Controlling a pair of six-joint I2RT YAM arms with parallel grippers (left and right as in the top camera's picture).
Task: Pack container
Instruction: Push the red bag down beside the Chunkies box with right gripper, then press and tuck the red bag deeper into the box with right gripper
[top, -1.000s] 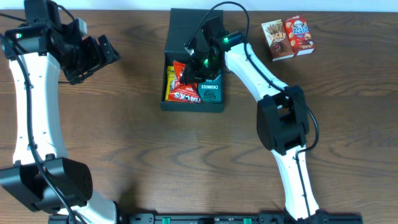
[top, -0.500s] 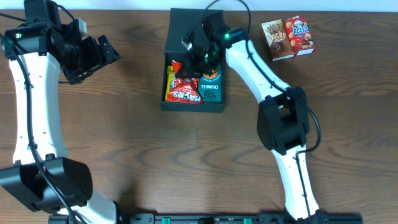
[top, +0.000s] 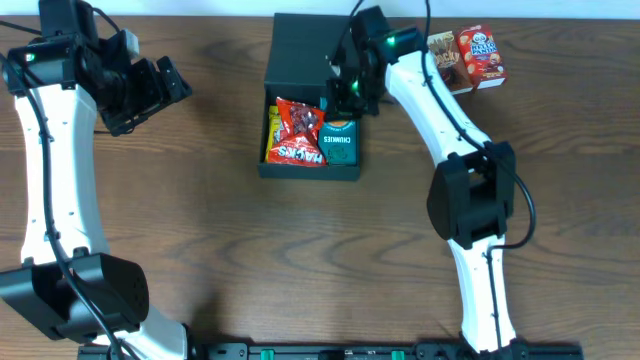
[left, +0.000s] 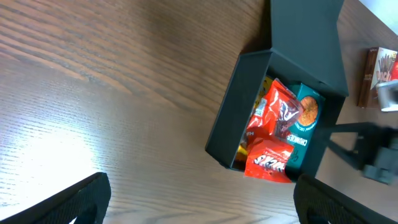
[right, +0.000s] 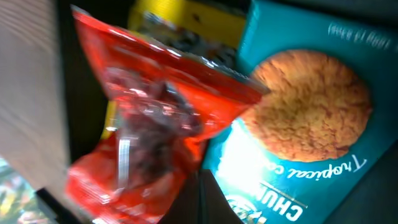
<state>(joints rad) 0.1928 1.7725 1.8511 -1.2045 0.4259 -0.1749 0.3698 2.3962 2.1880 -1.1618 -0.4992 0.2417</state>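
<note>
The right end effector has drawn back from the container (red packet now lying inside); its grip is shut. The left end effector gapes over the wood-grain counter.

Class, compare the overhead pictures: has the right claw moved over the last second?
Yes. The right claw has shifted up-image and rightward, off the red packet toward the right wall of the container.

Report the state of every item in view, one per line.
container, open, lid folded back, partly filled.
red snack bag, lying inside, on top.
teal cookie packet, inside, face up.
yellow packet, inside, mostly covered.
brown snack box, on the table, not packed.
red snack box, beside it, not packed.
left tool, open, empty.
right tool, over the container, jaws shut.
</note>
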